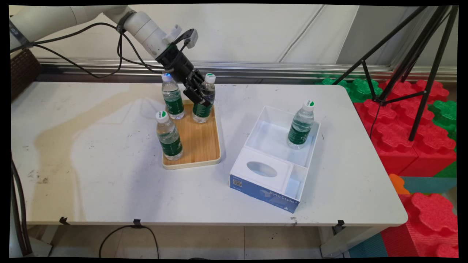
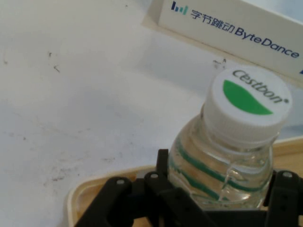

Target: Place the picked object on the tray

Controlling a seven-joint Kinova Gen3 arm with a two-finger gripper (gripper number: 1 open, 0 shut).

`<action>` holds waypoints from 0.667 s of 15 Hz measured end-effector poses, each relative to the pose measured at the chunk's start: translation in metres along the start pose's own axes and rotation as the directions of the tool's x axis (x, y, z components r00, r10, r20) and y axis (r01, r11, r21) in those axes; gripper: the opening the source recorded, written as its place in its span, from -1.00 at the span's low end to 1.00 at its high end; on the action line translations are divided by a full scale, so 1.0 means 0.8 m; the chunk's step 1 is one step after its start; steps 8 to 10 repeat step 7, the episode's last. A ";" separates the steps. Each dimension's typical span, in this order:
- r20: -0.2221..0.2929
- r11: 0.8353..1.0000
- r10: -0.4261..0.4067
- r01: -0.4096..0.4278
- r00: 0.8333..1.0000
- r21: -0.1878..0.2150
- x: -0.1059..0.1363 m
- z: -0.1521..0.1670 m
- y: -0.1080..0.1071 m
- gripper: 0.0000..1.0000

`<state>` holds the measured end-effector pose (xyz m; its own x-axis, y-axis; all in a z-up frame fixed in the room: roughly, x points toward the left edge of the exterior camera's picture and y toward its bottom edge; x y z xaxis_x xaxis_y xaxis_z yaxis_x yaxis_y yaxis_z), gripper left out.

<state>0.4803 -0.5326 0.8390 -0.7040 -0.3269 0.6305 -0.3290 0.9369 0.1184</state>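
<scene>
Bamboo-coloured and shallow, a wooden tray (image 1: pixel 204 146) lies near the middle of the white tabletop (image 1: pixel 91 175), a little toward the far edge, and carries three small water bottles with green labels and white caps. The black end effector (image 1: pixel 200 95) is at the tray's far right corner, clenched around the bottle there (image 1: pixel 203 100), gripping its upper body below the cap. In the hand view that held bottle (image 2: pixel 227 161) fills the space between the fingers (image 2: pixel 165 182), its cap lettered in green and pointing up at the camera; whether its base rests on the tray or is just clear of it is hard to tell. A second bottle (image 1: pixel 172 96) stands upright at the tray's far left corner, just beside the end effector, and a third bottle (image 1: pixel 169 136) stands upright along the tray's left rim, toward the near corner.

To the right of the tray, apart from it, sits a white open box (image 1: pixel 267 120) with compartments and a blue front face. A fourth bottle (image 1: pixel 301 125) stands upright in the box's large far compartment, near its right wall. The near left compartment has a lid with an oval opening (image 1: pixel 261 169).
</scene>
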 end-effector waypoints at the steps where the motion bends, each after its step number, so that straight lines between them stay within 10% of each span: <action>1: 0.000 1.000 0.008 -0.008 1.000 -0.001 -0.001 0.001 0.000 -1.00; 3: 0.000 1.000 0.031 -0.031 1.000 -0.004 -0.004 0.002 -0.001 -1.00; 4: -0.002 0.999 0.040 -0.040 0.999 -0.005 -0.005 0.002 -0.002 1.00; 10: -0.002 0.998 0.060 -0.060 0.998 -0.008 -0.008 0.002 -0.001 1.00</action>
